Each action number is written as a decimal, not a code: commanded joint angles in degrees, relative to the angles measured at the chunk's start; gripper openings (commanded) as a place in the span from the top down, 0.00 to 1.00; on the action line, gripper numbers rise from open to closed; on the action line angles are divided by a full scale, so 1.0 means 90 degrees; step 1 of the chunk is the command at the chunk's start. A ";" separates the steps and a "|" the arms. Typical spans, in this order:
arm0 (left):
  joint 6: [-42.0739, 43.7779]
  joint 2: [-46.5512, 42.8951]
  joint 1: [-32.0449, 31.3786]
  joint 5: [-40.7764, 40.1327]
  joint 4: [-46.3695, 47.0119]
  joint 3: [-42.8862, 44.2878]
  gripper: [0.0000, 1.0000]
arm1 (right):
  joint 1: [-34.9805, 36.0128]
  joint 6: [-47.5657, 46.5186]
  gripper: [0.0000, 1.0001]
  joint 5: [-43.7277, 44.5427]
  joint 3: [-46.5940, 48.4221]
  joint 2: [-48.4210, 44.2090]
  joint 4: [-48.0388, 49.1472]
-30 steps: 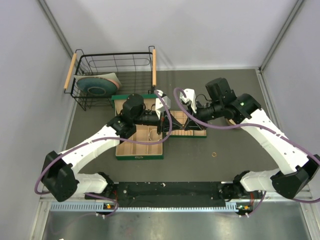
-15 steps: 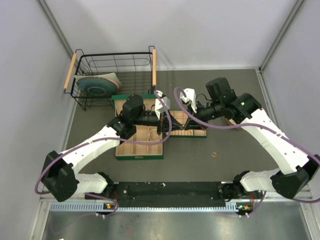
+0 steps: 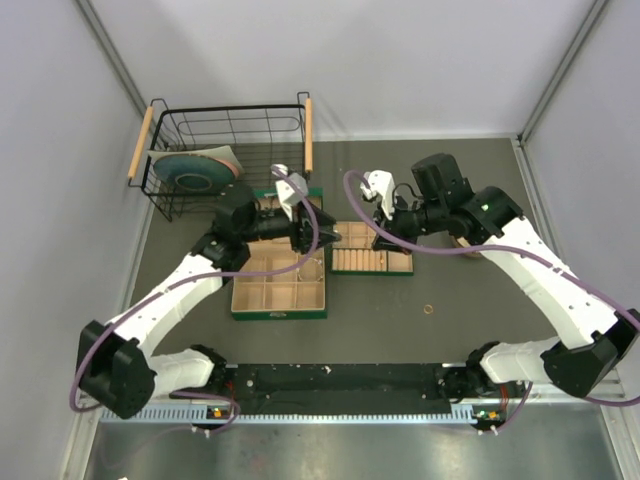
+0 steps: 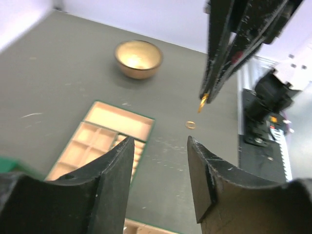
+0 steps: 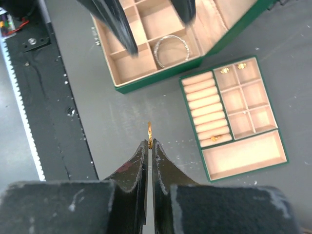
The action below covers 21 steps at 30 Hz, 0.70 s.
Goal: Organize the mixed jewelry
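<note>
Toward the centre of the dark grey bench [image 3: 480, 300], I am holding a tiny gold-orange finger ring [image 5: 149, 130] in the right gripper [image 5: 149, 145], jaws clenched; the left gripper [image 4: 159, 142] is hanging released; a second gold ring [image 3: 429, 310] is lying nearer the front edge.

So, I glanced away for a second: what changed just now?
The left gripper drew back leftward, away from the ring tray, jaws open and empty. The right gripper hardly moved, jaws shut on a gold ring. The green box, the tray and the loose ring on the table stayed put.
</note>
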 commanded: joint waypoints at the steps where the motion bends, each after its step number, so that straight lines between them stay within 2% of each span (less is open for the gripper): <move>1: 0.0115 -0.0663 0.0658 -0.0413 -0.0073 -0.0066 0.46 | 0.0059 0.0703 1.00 0.0974 -0.0010 0.0161 0.0589; 6: 0.0310 -0.0985 0.1361 -0.0794 -0.1146 0.0236 0.47 | 0.0059 0.1641 1.00 0.1883 -0.0527 0.0513 0.1438; 11: 0.0057 -0.1181 0.1626 -0.1780 -0.1978 0.0694 0.50 | 0.0274 0.2842 1.00 0.3397 -0.1211 0.0942 0.2415; 14: -0.0021 -0.1239 0.1743 -0.2259 -0.2378 0.0919 0.51 | 0.0391 0.3360 1.00 0.4168 -0.1193 0.1351 0.2505; 21: -0.0051 -0.1386 0.1948 -0.3011 -0.2974 0.1213 0.53 | 0.0440 0.4570 1.00 0.4433 -0.1104 0.2240 0.2573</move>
